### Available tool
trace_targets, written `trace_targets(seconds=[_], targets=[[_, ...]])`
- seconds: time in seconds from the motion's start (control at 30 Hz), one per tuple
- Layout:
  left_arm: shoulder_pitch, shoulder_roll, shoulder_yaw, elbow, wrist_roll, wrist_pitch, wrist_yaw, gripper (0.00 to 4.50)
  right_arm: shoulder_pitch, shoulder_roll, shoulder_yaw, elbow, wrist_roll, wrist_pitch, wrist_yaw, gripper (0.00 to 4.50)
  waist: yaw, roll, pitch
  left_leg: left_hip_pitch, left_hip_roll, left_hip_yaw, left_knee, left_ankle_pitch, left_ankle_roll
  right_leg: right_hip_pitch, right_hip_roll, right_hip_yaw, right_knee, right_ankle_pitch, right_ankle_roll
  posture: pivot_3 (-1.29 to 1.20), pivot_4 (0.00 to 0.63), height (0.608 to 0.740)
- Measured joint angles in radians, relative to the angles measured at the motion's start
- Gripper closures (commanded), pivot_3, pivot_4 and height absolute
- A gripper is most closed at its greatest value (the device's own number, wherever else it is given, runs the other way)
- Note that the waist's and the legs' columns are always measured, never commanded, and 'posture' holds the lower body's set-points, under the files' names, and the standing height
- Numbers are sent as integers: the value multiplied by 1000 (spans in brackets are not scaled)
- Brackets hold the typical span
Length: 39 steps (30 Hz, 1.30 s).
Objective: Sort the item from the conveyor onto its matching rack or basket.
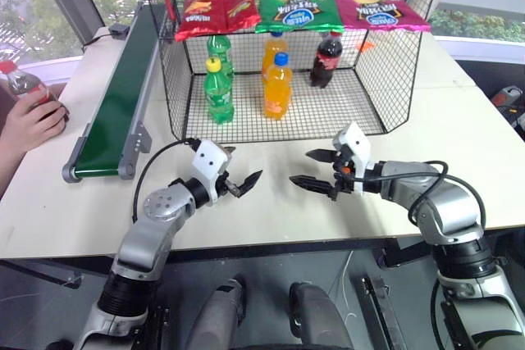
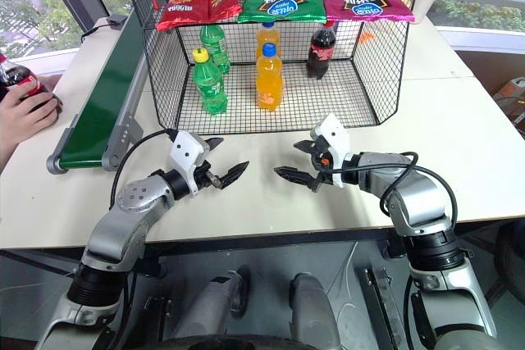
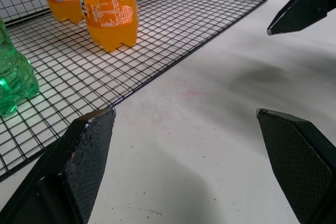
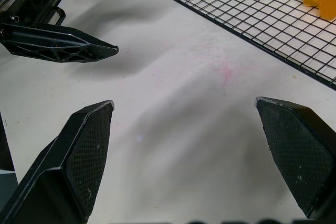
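Bright, even daylight, src likely windows (image 1: 49, 6) behind counter (image 1: 459, 145). Shadows soft, faint; blurry dark patches on counter below fingers (image 4: 86, 158) in wrist views. Mild glare on chip bags (image 1: 295, 2). Head views sharp; slight edge distortion. Near fingers in wrist views a bit soft.

Showing matt off-white table (image 1: 459, 145) w/ faint scuffs; black wire-mesh basket (image 1: 385, 79) holding glossy clear-plastic bottles (image 1: 277, 88); shiny foil chip bags (image 1: 295, 4) gleaming above; conveyor (image 1: 123, 96) wearing smooth dark-green belt in grey metal frame; gripper pads (image 4: 86, 156) looking matt black, finely textured plastic.
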Motion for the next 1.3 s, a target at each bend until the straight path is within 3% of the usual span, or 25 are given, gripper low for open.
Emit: trace_targets(seconds=[1.1, 1.3], targets=[[5, 27, 5, -12, 1, -1, 0, 0, 0, 0, 1, -19, 12, 6, 18, 35, 0, 0, 0, 0, 0, 0, 0, 0, 0, 0, 0, 0, 0, 0, 0, 0, 150, 738], [13, 88, 97, -131, -61, 64, -10, 0, -11, -7, 27, -92, 31, 11, 50, 35, -4, 0, 0, 0, 0, 0, 0, 0, 0, 0, 0, 0, 0, 0, 0, 0, 150, 738]])
